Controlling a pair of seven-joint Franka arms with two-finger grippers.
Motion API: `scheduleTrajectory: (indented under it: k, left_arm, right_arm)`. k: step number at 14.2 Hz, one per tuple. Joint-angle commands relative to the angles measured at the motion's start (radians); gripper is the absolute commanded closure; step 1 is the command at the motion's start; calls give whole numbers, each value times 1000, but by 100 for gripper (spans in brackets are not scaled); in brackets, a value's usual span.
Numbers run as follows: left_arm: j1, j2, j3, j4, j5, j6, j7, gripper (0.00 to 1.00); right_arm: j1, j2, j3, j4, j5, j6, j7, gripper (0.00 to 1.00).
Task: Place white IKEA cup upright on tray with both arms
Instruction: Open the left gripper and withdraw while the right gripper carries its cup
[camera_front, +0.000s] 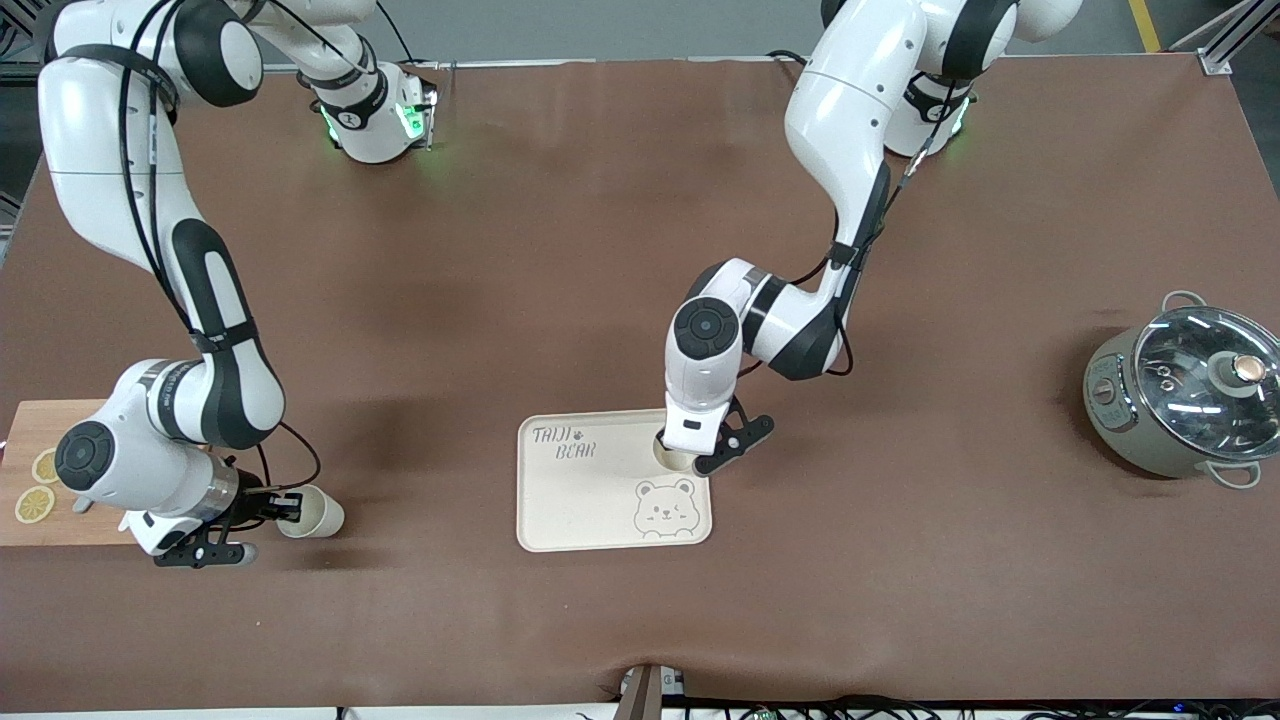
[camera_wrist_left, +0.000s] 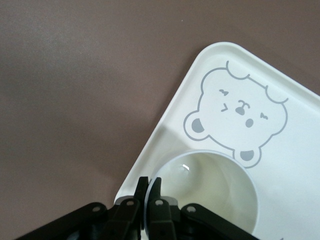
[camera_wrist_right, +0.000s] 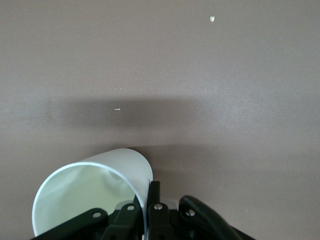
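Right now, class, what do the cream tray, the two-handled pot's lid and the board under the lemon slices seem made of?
Cream rectangular bear-print tray: matte moulded plastic, probably. Pot lid: clear glass, showing reflections, metal rim. Board: pale wood, apparently, unvarnished-looking.

I see the brown table (camera_front: 560, 250) carrying a cream tray (camera_front: 580, 500) mid-table, a wooden board (camera_front: 40, 525) at the right arm's end and a lidded pot (camera_front: 1180, 395) at the left arm's end.
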Motion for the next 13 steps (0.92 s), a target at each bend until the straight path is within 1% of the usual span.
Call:
scheduleTrajectory:
  k: [1, 2, 3, 4, 5, 8, 13]
  left_arm:
    - [-8, -1, 11, -2, -17, 10, 7, 54]
    - [-8, -2, 11, -2, -16, 10, 7, 33]
    - [-8, -7, 13, -2, -14, 10, 5, 22]
    - [-8, -12, 14, -2, -13, 10, 2, 0]
    - [-10, -25, 16, -2, -8, 10, 4, 0]
    - [4, -82, 21, -6, -8, -3, 5, 0]
    - [78, -209, 21, -9, -7, -106, 85, 0]
  right_arm:
    - [1, 11, 4, 42, 20, -39, -13, 100]
    - [1, 10, 8, 54, 20, -65, -13, 100]
    - [-7, 10, 23, 78, 20, -100, -12, 100]
    - [-10, 10, 28, 101, 20, -138, -10, 100]
    - [-7, 10, 28, 124, 23, -169, -7, 100]
    - [2, 8, 30, 172, 79, -226, -2, 100]
    - [59, -4, 28, 181, 77, -232, 109, 100]
